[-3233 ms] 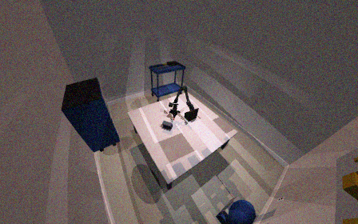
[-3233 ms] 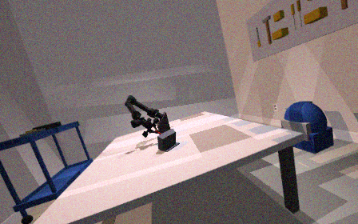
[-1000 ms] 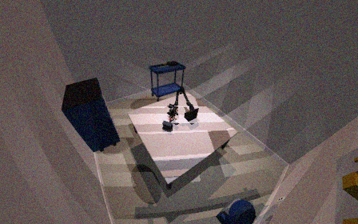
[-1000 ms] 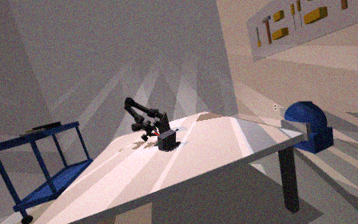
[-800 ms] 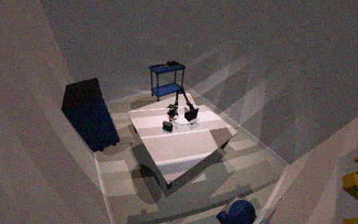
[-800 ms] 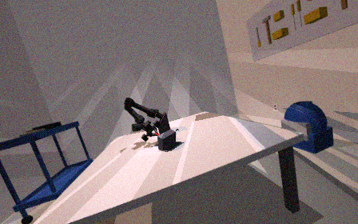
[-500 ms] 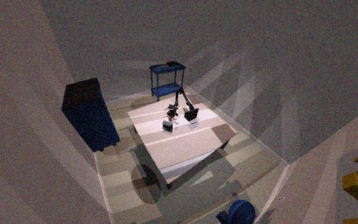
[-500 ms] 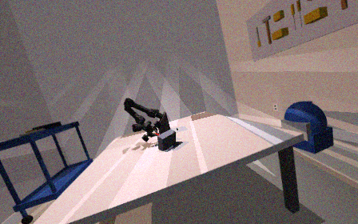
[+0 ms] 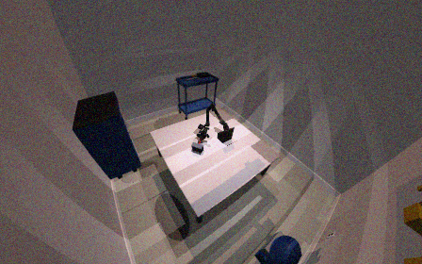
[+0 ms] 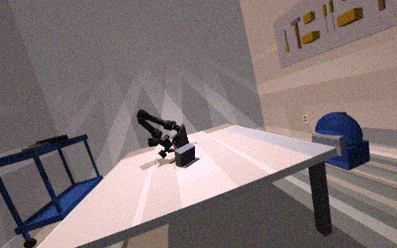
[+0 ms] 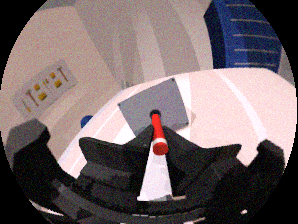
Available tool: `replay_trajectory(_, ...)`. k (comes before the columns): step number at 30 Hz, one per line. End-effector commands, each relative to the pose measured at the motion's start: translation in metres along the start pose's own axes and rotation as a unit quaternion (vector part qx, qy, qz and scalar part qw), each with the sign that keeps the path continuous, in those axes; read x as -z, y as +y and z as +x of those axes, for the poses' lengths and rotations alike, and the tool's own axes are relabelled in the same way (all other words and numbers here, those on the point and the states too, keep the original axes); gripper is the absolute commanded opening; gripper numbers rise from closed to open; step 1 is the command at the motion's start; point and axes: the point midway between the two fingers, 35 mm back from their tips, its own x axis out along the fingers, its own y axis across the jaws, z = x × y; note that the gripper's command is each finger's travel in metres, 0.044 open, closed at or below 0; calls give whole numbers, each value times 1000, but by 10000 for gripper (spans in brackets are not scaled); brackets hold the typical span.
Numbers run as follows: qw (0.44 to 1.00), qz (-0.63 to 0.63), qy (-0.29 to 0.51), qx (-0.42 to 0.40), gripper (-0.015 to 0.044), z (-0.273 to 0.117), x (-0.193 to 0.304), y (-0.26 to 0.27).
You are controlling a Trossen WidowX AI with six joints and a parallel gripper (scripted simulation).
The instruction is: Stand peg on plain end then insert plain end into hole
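The sloped panel point(image 11: 175, 100) point(image 9: 197, 148) point(image 10: 185, 156) is a grey face on a dark block, with one dark hole point(image 11: 154, 112) in its face. The red peg point(image 11: 158, 131) point(image 9: 200, 141) points away from the wrist camera towards the panel. Its far end overlaps the lower edge of the hole in the wrist view; whether it is inside cannot be told. A faint pale band shows close to its near end. My gripper point(image 11: 157, 128) is shut on the peg, between the band end and the far end. In the top and exterior views the gripper is small and dark, close beside the panel block.
The white table point(image 9: 222, 174) point(image 10: 227, 164) carries the arm's dark base point(image 9: 225, 135) point(image 10: 181, 138) beside the panel block. A blue cart point(image 9: 197, 81) point(image 10: 63, 143) stands beyond one table edge. A blue cabinet point(image 9: 102, 134) point(image 11: 250, 37) stands off another side.
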Motion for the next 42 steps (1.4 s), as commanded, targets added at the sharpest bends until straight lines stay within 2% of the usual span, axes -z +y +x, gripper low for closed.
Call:
replay_trajectory(1,1000,1,0,0,0,7,-1,0)
replay_trajectory(20,1000,0,0,0,0,4,0,0)
replay_trajectory(42,1000,0,0,0,0,19,0,0)
